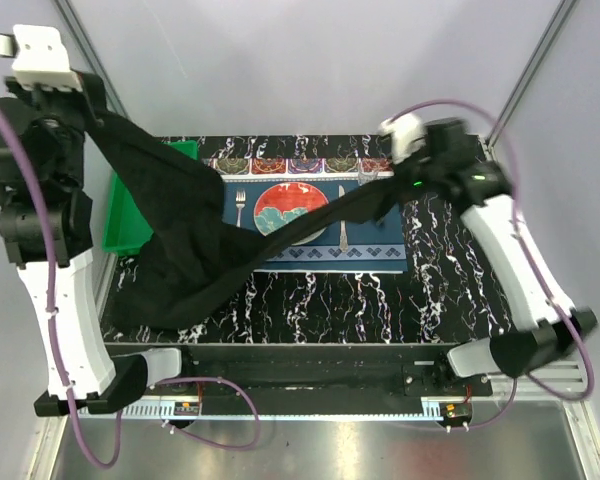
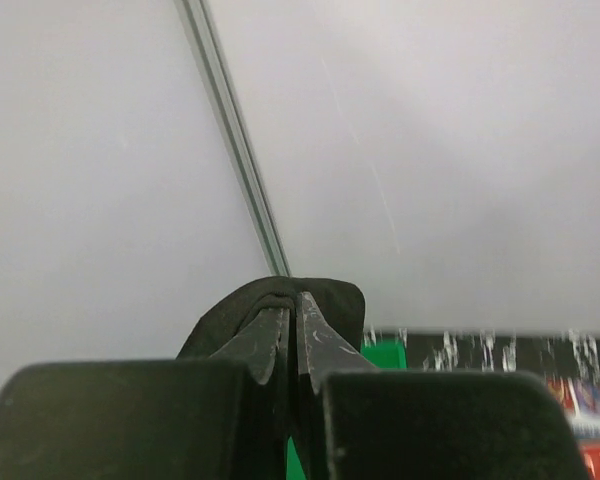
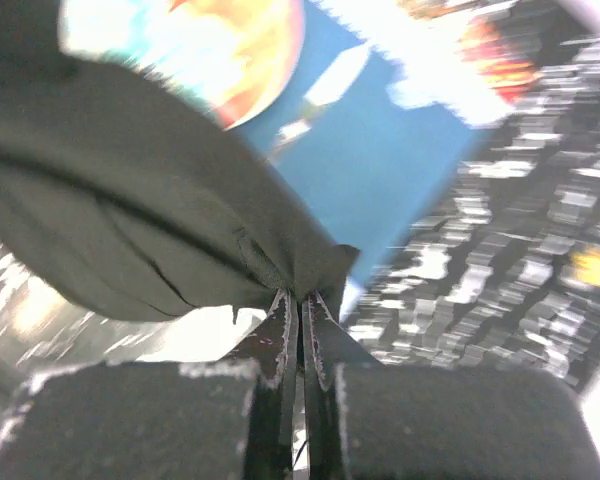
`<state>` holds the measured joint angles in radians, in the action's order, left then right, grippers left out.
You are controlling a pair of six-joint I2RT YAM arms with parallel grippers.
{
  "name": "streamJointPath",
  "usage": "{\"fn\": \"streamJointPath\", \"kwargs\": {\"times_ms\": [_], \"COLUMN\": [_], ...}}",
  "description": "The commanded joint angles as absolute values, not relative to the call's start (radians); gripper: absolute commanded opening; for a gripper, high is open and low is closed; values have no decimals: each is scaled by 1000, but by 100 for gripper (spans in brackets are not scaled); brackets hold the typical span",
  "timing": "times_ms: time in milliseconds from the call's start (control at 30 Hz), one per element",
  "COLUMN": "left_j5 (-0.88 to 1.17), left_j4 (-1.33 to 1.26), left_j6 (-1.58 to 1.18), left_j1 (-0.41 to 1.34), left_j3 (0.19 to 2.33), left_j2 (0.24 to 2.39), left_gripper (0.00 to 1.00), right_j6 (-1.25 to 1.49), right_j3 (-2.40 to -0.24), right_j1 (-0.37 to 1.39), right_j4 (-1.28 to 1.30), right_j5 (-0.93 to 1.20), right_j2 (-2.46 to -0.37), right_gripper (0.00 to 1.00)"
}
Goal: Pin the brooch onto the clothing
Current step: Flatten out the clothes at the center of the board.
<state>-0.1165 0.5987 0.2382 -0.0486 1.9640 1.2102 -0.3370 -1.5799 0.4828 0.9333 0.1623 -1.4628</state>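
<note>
The black clothing (image 1: 180, 230) hangs stretched between both arms, and its lower part lies bunched on the marbled table. My left gripper (image 1: 92, 118) is raised high at the back left. In the left wrist view it (image 2: 292, 300) is shut on a fold of the clothing (image 2: 335, 300). My right gripper (image 1: 388, 192) is low over the blue placemat's right part. Its jaws (image 3: 302, 298) are shut on another edge of the clothing (image 3: 180, 220), and that view is blurred. The brooch is a small yellow blur on the marbled table in the right wrist view.
A blue patterned placemat (image 1: 375, 245) with a printed red-and-teal plate (image 1: 285, 205) lies mid-table, partly under the clothing. A green bin (image 1: 130, 215) stands at the table's left edge. Grey walls and metal frame posts (image 2: 235, 140) enclose the table.
</note>
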Motion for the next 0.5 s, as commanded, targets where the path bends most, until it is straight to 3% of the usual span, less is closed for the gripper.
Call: {"fn": "streamJointPath", "kwargs": {"times_ms": [0,233,467], "left_j5": [-144,-135,-150], "left_j4": [525,339,224], "left_j6": [248,204,169], "left_j1": [-52,-54,-54], "left_j3": [2190,2287,2299], "left_j2": [1270,1250,1174], "left_gripper": [0,0,0], "right_j6": [-435,-428,-388], "right_j3": [-1742,-1957,-2130], "right_j1": [254,80,75], "right_j4": [968,842,736], "right_j5": [106,-125,-380], "right_j2": [-1287,-1221,-1178], "right_gripper": [0,0,0]}}
